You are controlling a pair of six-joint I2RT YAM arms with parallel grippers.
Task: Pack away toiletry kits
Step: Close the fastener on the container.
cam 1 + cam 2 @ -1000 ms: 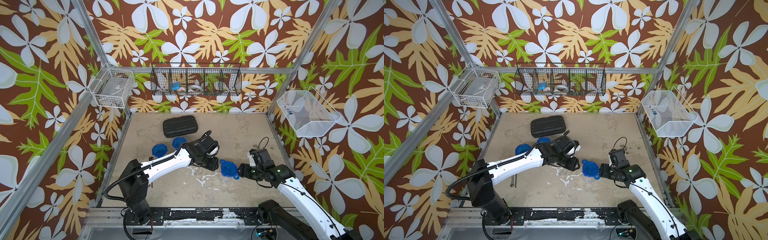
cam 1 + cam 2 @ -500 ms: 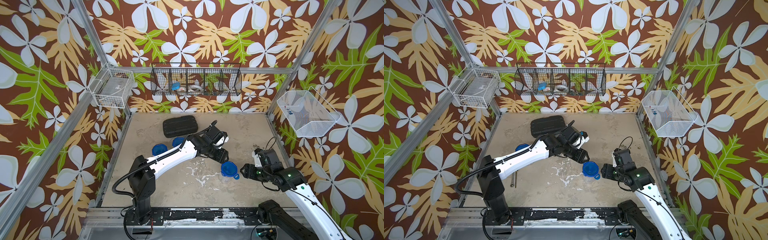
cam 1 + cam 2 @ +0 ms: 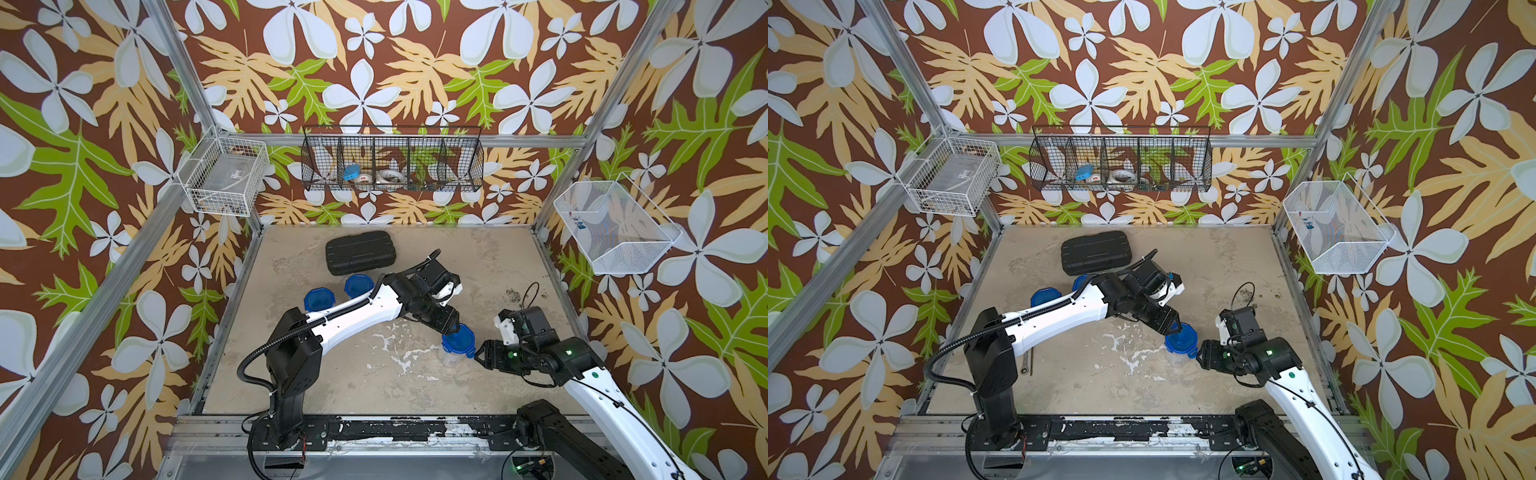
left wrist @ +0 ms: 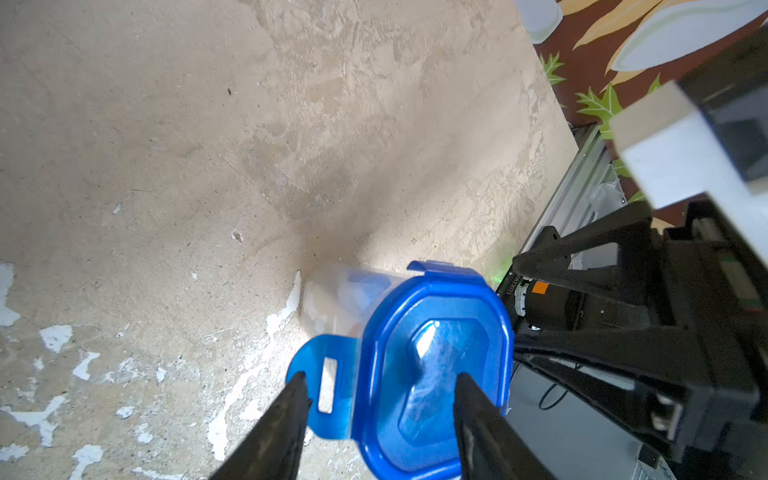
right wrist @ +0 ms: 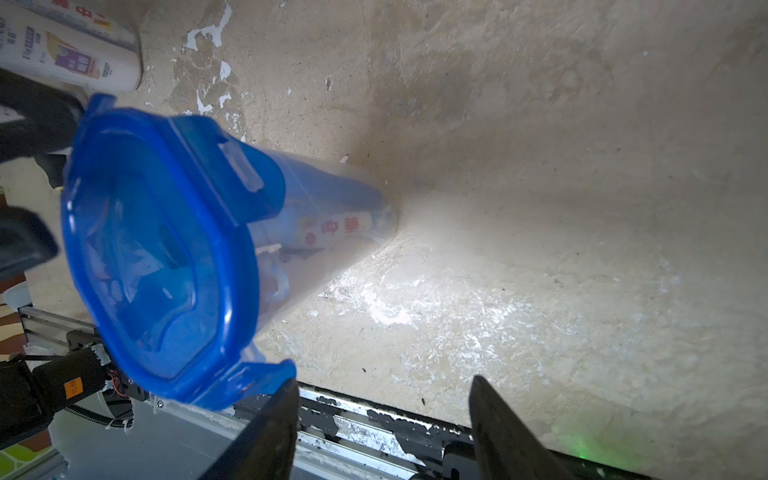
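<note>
In a top view, lower centre, your left gripper [image 3: 451,331] straddled the tumbler lid [image 3: 459,343], jaws apart, probably to clip it; your right gripper [image 3: 478,358] hovered beside, spread, empty.

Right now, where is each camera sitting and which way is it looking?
Top views: high above the robot's base, looking down at the whole table; both arms show.
Left wrist: on the left arm, looking down past the left gripper at the blue-lidded cup; its two black fingers show.
Right wrist: on the right arm, looking down past the right gripper at the table; its fingers show.
Shared: both wrist views catch the same cup.
</note>
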